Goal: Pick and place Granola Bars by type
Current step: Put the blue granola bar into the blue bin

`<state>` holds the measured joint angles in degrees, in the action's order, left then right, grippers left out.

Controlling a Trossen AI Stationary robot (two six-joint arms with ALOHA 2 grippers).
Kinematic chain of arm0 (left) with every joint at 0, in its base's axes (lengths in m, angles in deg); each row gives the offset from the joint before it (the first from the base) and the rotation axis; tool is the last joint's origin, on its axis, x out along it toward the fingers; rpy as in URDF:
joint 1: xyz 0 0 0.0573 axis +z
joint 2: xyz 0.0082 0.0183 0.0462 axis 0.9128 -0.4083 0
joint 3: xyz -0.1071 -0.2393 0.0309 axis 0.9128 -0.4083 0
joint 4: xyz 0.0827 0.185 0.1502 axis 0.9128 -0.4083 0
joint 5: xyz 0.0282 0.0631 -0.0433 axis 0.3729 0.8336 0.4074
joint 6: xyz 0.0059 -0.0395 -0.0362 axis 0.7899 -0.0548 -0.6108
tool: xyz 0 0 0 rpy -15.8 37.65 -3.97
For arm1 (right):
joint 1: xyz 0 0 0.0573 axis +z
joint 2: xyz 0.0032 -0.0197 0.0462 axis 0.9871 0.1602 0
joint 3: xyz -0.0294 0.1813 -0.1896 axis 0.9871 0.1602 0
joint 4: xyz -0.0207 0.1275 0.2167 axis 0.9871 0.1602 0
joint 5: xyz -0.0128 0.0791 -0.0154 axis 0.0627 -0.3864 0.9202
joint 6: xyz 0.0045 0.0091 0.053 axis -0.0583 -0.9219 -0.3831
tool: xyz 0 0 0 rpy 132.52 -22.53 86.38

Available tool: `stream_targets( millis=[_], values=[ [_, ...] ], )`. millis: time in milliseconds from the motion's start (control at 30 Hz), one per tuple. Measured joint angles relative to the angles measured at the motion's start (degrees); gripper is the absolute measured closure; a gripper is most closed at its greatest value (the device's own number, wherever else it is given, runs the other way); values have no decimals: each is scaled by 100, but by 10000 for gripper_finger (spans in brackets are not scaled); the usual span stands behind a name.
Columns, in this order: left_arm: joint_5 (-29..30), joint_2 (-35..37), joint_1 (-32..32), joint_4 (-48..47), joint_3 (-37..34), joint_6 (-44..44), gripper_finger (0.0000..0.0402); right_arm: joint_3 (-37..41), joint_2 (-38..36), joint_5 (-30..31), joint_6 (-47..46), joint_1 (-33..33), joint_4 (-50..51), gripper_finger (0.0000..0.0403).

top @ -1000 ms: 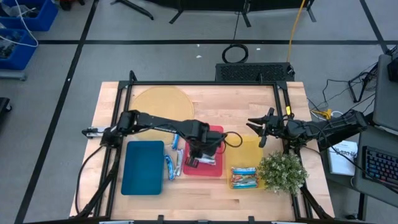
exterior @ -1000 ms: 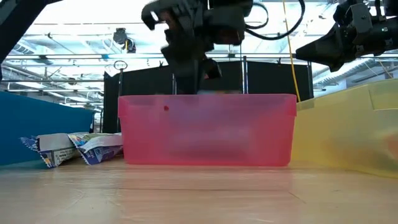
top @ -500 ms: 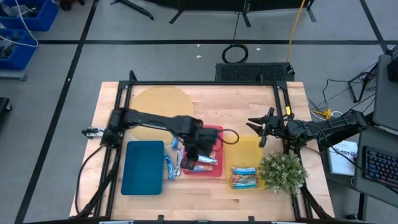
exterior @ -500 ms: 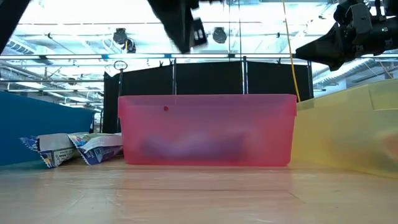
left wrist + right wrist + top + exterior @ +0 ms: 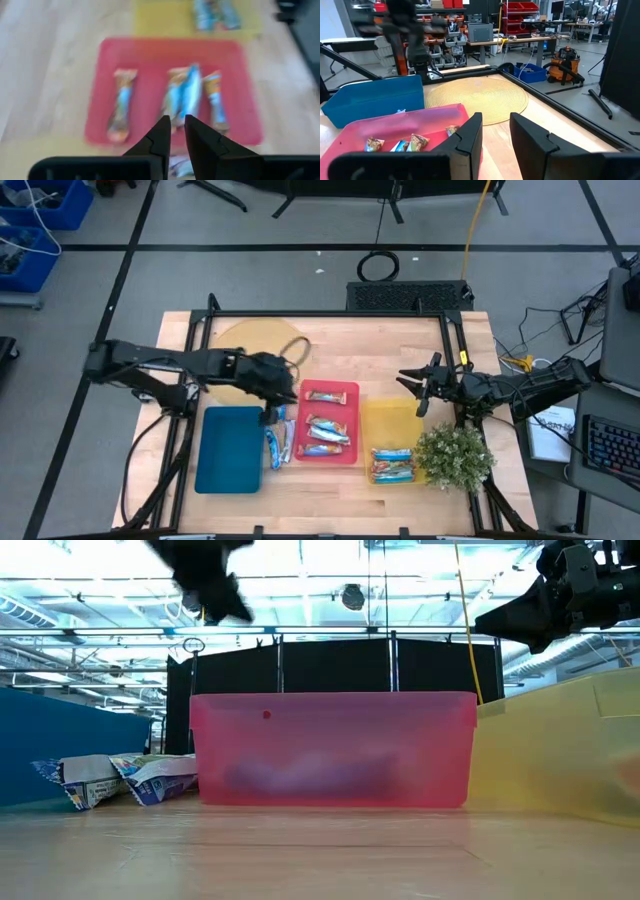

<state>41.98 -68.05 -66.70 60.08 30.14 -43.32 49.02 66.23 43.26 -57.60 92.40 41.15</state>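
Observation:
Several foil bars point(image 5: 326, 435) lie flat in the red tray point(image 5: 340, 390); the left wrist view shows orange-brown ones point(image 5: 121, 102) and a light blue one point(image 5: 186, 92). More bars point(image 5: 277, 442) lie on the wood between the blue tray point(image 5: 230, 448) and the red tray, and they show in the low view as bars point(image 5: 115, 778) too. Another heap of bars point(image 5: 392, 464) lies in the yellow tray point(image 5: 393, 420). My left gripper point(image 5: 283, 392) hovers beside the red tray's far left corner, fingers point(image 5: 167, 131) barely apart, empty. My right gripper point(image 5: 412, 392) waits open over the yellow tray's far edge.
A potted plant point(image 5: 455, 455) stands at the yellow tray's right near corner. A round woven mat point(image 5: 255, 350) lies on the far left part of the table. The low view shows the red tray's wall point(image 5: 330, 750) and the yellow tray's wall point(image 5: 560, 755).
My left gripper has risen out of the red tray and swung toward the table's left and far side, past the tray's left edge. The bars that it covered in the red tray now show. The right arm has kept still.

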Motion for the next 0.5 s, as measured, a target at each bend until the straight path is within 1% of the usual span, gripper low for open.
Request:
stream_targets(
  millis=[67, 167, 267, 367, 500],
  values=[
    [16, 284, 203, 302, -566, -264, 341, 0, 0, 1, 0, 0, 0, 312],
    [95, 428, 472, 273, -956, -888, 341, 0, 0, 7, 0, 0, -4, 312],
    [537, 440, 717, -248, -987, -1405, 341, 0, 0, 22, -15, 0, -4, 312],
    [923, 383, 968, -597, -977, -2130, 341, 0, 0, 38, -7, 0, -4, 312],
    [932, 172, 1284, -938, -977, -2734, 341, 0, 2, 333, 82, 0, -4, 312]
  ],
)
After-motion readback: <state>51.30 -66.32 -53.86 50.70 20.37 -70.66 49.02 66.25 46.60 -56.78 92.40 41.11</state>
